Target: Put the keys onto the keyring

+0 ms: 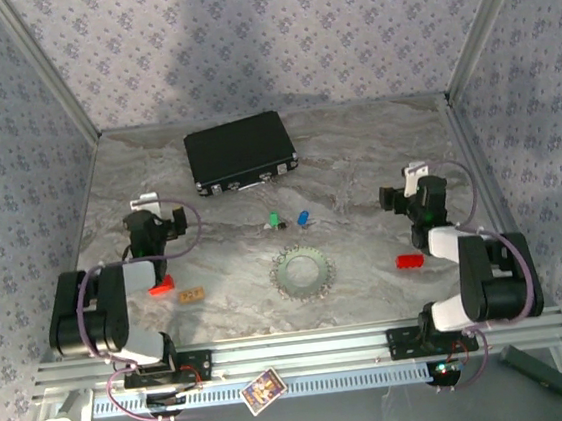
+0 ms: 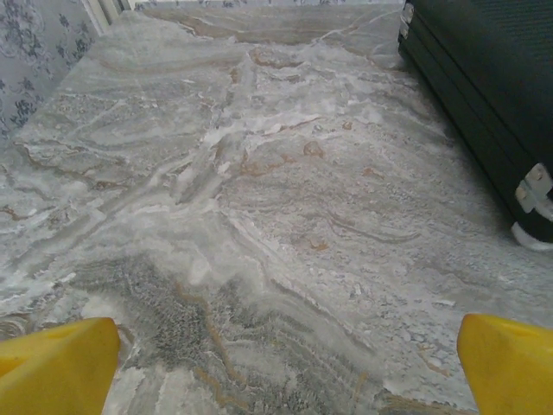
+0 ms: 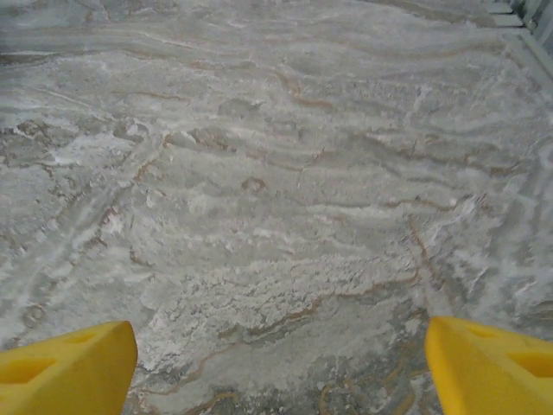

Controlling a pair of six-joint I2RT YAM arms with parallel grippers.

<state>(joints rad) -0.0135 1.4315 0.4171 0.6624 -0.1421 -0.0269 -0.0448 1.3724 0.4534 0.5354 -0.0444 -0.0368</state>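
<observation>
Centrally on the marble tabletop [image 1: 375,150], the green key [image 1: 275,219] and blue key [image 1: 303,218] are seen just beside each other, near the keyring [image 1: 301,270] (toothed, silvery) but apart from it. The left gripper [image 2: 288,346] and right gripper [image 3: 281,341] are held spread wide over bare stone, nothing gripped.

Grey-white marbled table top [image 1: 355,152] with rusty veins, spreading under and ahead of the left gripper [image 2: 281,372]; pale blue floral-patterned wall panels [image 1: 242,34] beyond it and to either side; silvery metal corner posts [image 1: 44,64] at the joins; soft even light, faint shadows on the far wall
</observation>
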